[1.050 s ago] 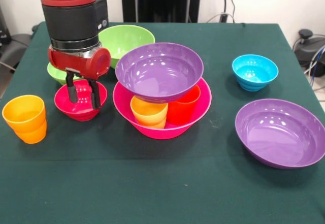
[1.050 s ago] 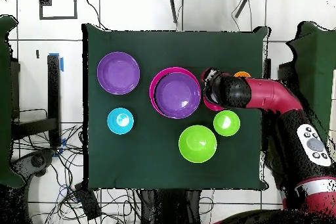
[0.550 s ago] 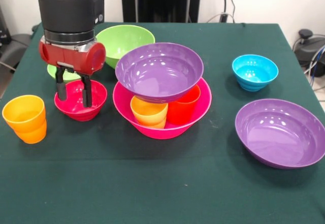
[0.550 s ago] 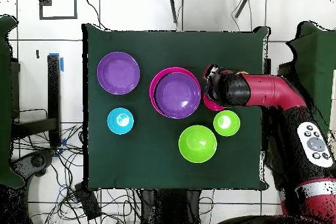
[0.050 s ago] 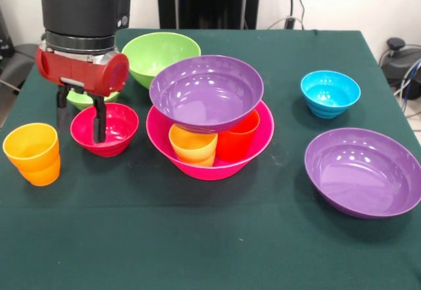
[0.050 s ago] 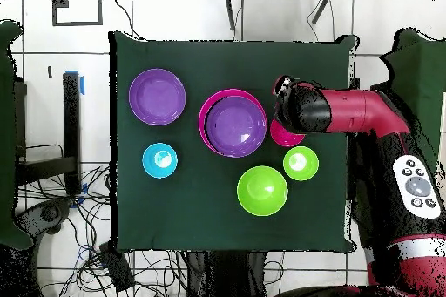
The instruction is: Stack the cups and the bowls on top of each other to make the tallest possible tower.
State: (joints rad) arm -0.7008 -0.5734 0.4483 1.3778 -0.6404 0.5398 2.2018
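We see a dark green tabletop (image 5: 197,237) with bright plastic bowls and cups spread over it. Near the middle stands the tower (image 5: 209,116): a large hot-pink bowl (image 5: 260,142) holding a yellow-orange cup (image 5: 193,145) and a red-orange cup (image 5: 238,139) side by side, with a wide purple bowl (image 5: 206,91) resting across their rims.

To the picture's left in the front view, the tool (image 5: 80,115) hangs from the red and black arm (image 5: 82,14). Its two dark fingers are spread apart and grip nothing. In the picture one finger overlaps the small red bowl (image 5: 115,129), and the other appears just outside its left rim. We cannot tell how high the fingers are or whether either finger touches the plastic.

Just left of the red bowl stands an orange cup (image 5: 33,153). Behind the tool we glimpse a small light-green bowl (image 5: 92,98), and beside it a medium light-green bowl (image 5: 158,53). To the right sit a blue bowl (image 5: 330,93) and a second purple bowl (image 5: 362,170), both well apart from the tower.

We judge the step in hand to be moving away from the red bowl, toward the orange cup. The next move calls for the open fingers to carry on left toward the orange cup, leaving the red bowl in place.
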